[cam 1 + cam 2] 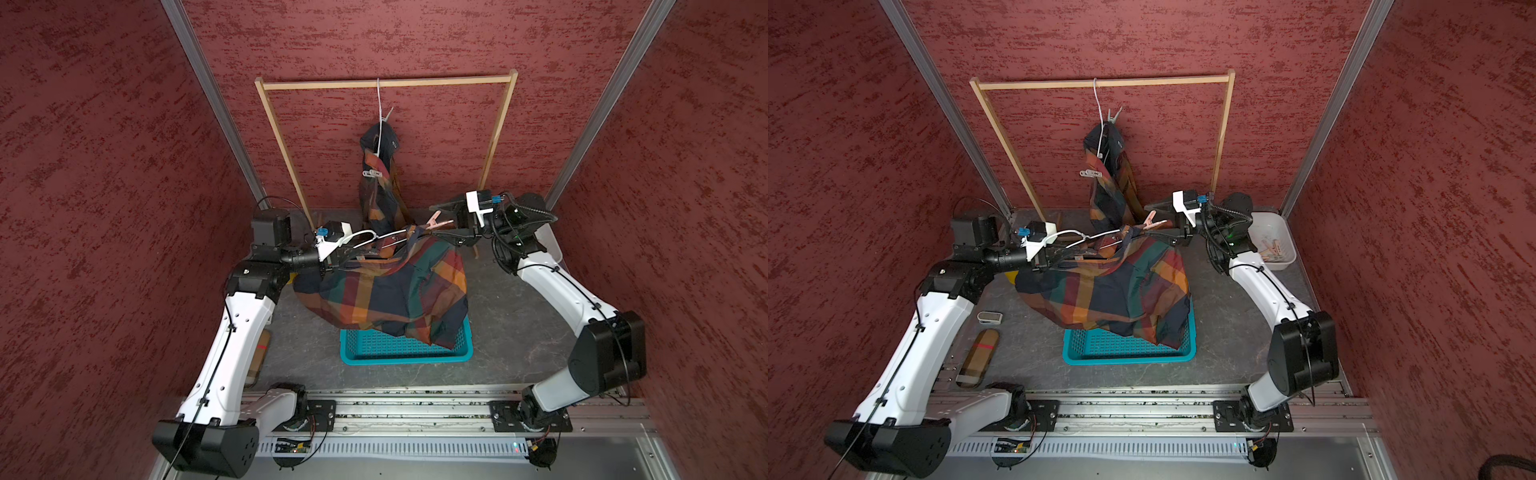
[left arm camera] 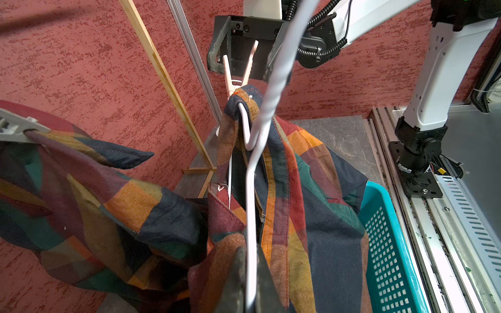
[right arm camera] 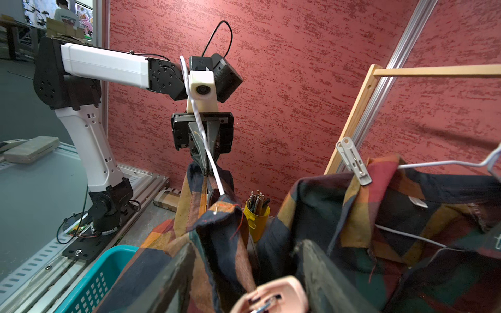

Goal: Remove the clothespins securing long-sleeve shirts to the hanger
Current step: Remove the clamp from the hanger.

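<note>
A plaid long-sleeve shirt hangs from a white wire hanger over the basket. My left gripper is shut on that hanger's wire. A pink clothespin pins the shirt's shoulder to the hanger. My right gripper is open, its fingers on either side of the pin's spread handles. A second plaid shirt hangs on the rack from another hanger, with a whitish-grey clothespin on it and a pale green one at the top.
A teal basket sits under the held shirt. The wooden rack stands at the back wall. A white bin with loose pins is at the back right. A yellow cup of pens and a plaid case lie to the left.
</note>
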Available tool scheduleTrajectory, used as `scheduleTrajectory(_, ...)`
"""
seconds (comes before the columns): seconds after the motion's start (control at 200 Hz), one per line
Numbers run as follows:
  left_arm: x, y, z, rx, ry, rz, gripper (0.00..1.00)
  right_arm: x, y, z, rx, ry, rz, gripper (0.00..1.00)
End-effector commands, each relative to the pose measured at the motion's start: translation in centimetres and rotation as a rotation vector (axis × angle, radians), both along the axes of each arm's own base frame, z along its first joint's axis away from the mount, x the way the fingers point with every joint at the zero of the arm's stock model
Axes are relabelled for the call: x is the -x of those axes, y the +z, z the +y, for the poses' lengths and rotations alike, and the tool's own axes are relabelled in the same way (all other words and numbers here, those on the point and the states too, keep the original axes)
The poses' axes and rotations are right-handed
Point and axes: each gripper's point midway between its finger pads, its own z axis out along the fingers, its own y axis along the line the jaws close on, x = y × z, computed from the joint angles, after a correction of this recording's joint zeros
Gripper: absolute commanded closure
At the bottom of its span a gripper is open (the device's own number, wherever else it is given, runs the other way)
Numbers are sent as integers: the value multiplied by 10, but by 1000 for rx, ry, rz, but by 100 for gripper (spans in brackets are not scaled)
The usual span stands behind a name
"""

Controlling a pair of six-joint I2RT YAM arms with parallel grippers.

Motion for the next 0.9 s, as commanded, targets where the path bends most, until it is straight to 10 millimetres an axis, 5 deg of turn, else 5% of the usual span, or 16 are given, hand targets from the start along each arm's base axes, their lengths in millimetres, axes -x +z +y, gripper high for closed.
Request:
scheduleTrajectory(0.0,3,7,-1,-4,-12,-31,100,5,0,3,18,35,23,43)
scheduleTrajectory(0.426,2,6,0,-10,-2,-32,100,2,-1,5,20,23,48,71)
scheduleTrajectory(0.706,-1,0,1,-23,10,-21,100,3,10,4,12,5,38,100)
scheduleTrajectory(0.892,-4,-5,2,-36,27,-11,100,1,24,0,-16,-67,32,100)
